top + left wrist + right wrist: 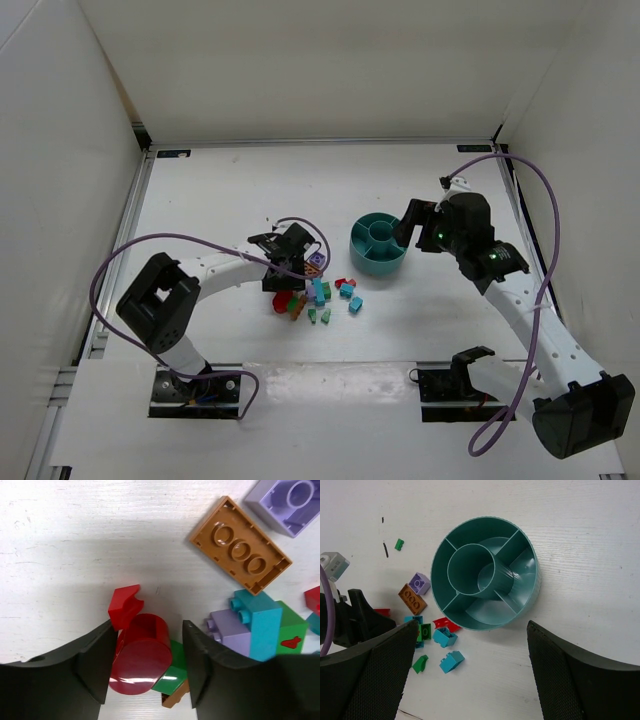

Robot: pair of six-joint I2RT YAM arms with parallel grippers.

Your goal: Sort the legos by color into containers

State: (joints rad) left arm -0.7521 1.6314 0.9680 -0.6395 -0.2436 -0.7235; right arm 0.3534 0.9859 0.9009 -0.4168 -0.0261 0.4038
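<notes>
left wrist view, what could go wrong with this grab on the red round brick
The green brick sits against the red round brick between the left fingers, so a squeeze may pinch both and mix colors. The round side may slip out of the flat fingers. The right fingers hang over the bowl and may block the drop.

red round brick (142, 655): smooth, glossy plastic, with a bright highlight on its flat end
orange plate (240, 552): smooth plastic, softer sheen
teal bowl (485, 572): plastic, smooth inside, finely ridged outer wall (low sheen)
table (75, 545): white, matt, faintly scuffed
left gripper fingers (97, 662): smooth black plastic, matt
right gripper pads (375, 675): black, finely dotted texture
</notes>
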